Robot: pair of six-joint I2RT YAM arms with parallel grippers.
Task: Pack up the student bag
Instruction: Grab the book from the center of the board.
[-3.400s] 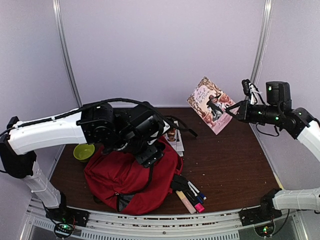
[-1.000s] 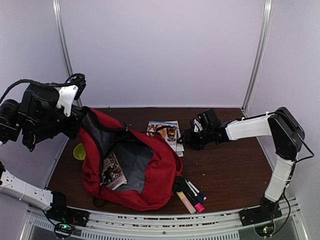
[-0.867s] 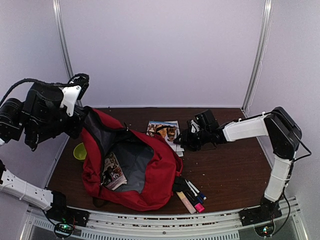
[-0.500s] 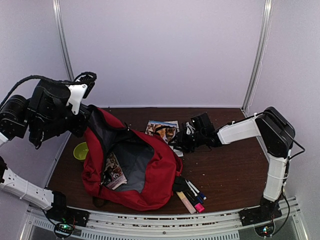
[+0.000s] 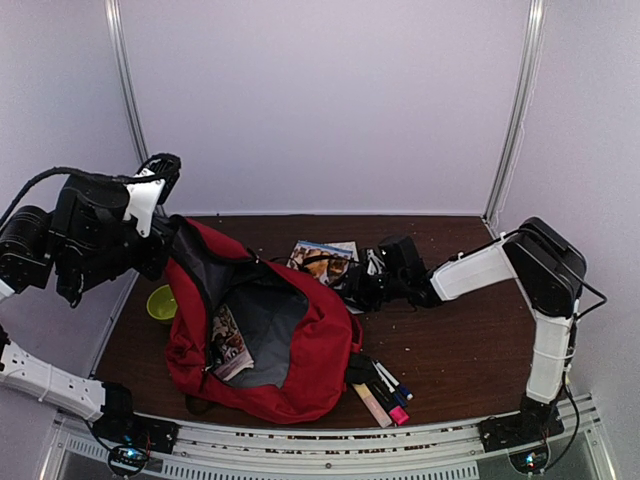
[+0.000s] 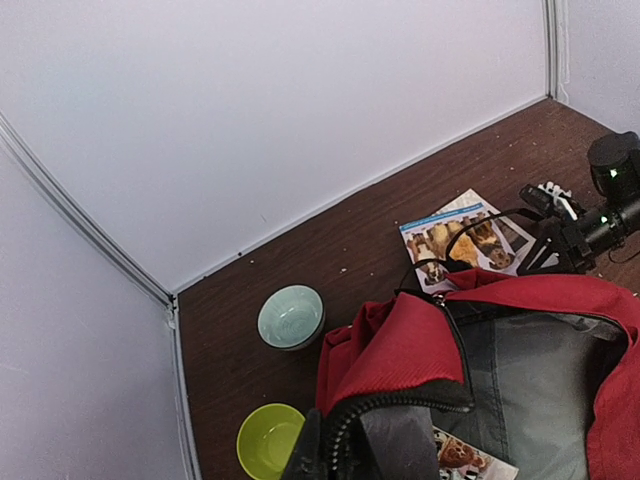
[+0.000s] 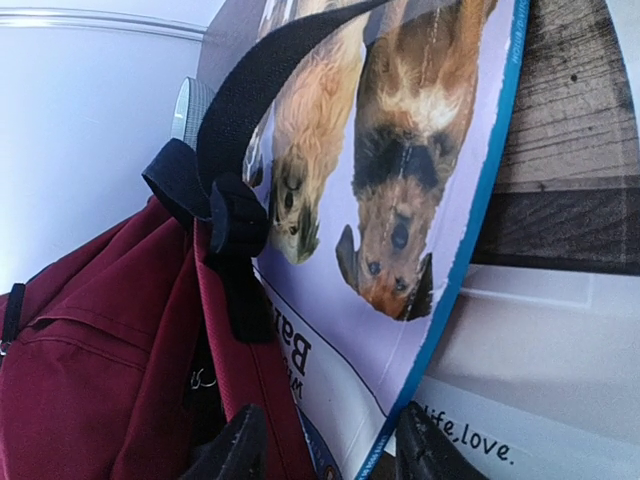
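The red student bag (image 5: 310, 340) lies open at the left middle of the table, grey lining showing. My left gripper (image 5: 165, 235) is shut on its zipper rim (image 6: 335, 455) and holds that rim up. One picture book (image 5: 228, 345) lies inside the bag. A dog-cover book (image 5: 318, 258) rests behind the bag on another book (image 7: 520, 410), its near edge tilted up. My right gripper (image 5: 355, 285) is low at that edge, open, and the book's corner (image 7: 400, 180) sits between its spread fingers (image 7: 235, 450). A black bag strap (image 7: 260, 90) crosses the cover.
A lime bowl (image 5: 160, 303) and a pale blue bowl (image 6: 291, 316) stand left of the bag by the wall. Several pens and markers (image 5: 382, 390) lie near the front edge, right of the bag. Walls close the table at the back and sides.
My right gripper has come down and left to the dog book, whose edge has tipped up. The left gripper has closed on the bag rim and raised it.
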